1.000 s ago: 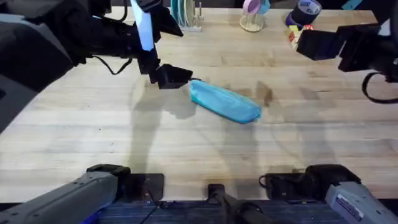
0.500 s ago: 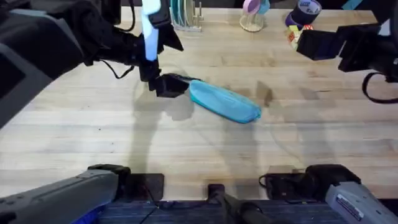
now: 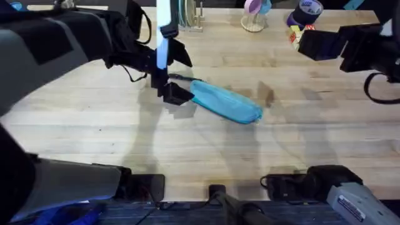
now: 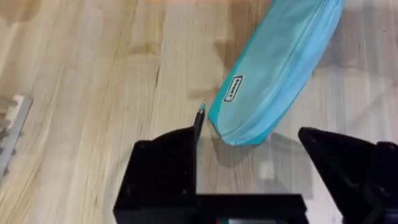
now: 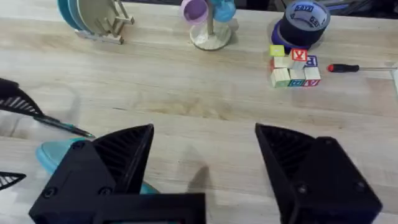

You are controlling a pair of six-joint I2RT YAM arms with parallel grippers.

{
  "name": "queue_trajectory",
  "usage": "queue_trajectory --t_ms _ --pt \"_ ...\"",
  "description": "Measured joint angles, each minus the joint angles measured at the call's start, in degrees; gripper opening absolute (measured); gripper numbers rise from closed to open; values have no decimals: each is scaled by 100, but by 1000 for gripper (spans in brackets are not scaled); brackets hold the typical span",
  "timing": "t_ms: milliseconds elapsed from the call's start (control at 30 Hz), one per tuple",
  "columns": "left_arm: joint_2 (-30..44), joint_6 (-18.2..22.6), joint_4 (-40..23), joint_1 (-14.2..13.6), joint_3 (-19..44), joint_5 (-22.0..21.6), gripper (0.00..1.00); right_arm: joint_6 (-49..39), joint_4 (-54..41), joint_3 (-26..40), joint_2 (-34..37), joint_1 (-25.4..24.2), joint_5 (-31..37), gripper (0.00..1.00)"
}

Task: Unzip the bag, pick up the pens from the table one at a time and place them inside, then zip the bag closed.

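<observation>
We are judging the bag (image 4: 275, 74), lying soft and light on the surface (image 3: 206, 150), best pinched at its near end, where the left gripper (image 4: 252, 152) is hovering with jaws spread, holding nothing.

One soft turquoise zippered pencil pouch (image 3: 226, 103) lies on the table. One thin dark pen (image 4: 199, 116) shows beside it. One red-handled screwdriver (image 5: 357, 68), one dark tape roll (image 5: 303, 22), one cluster of lettered wooden blocks (image 5: 295, 67).
</observation>
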Motion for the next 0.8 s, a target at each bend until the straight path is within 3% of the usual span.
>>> queue_trajectory --t_ms 267,533,567,700,800 --pt "438 6 121 -330 2 19 993 0 0 0 0 0 0 995" --pt "493 8 225 -360 4 19 976 0 -2 0 0 0 0 995" --pt "493 24 235 -360 4 17 727 0 0 0 0 0 0 996" --pt "493 31 321 -360 7 13 116 0 0 0 2 0 0 996" --pt "493 64 410 -371 7 13 47 0 0 0 0 0 -2 996"
